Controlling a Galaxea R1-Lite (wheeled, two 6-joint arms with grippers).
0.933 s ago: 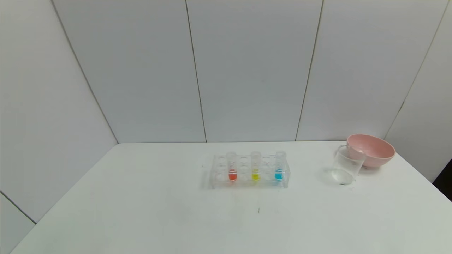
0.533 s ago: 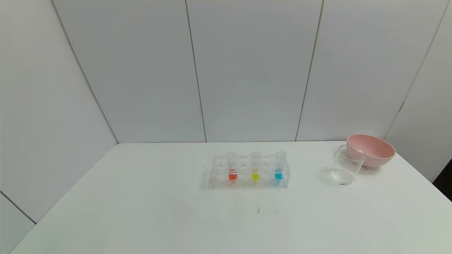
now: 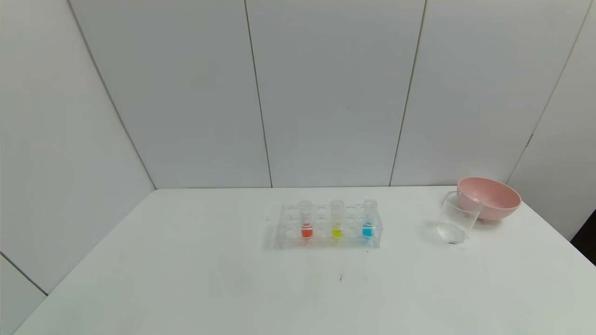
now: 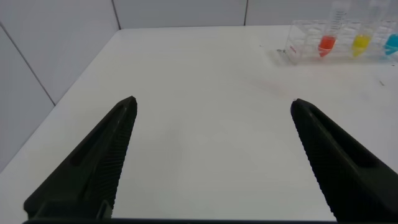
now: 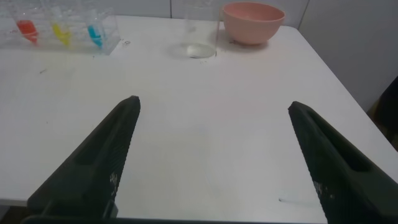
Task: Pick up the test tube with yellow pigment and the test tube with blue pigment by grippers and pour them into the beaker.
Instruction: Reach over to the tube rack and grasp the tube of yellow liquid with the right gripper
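From my seat, the left gripper (image 4: 211,109) hangs over the bare left part of the white desk (image 3: 186,260), fingers (image 4: 99,155) spread apart, holding nothing. In the clear rack (image 3: 326,228) mid-desk stand three upright tubes: orange-red (image 3: 306,221), then the test tube with yellow pigment (image 3: 337,219), then the test tube with blue pigment (image 3: 368,219). Further right the beaker (image 3: 456,218) stands just in front of the pink bowl (image 3: 491,197). My right gripper (image 5: 211,109) hovers over the desk's right side, fingers (image 5: 99,158) wide apart, empty.

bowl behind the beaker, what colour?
Pink. The bowl, by the beaker, shows best in the right wrist view.
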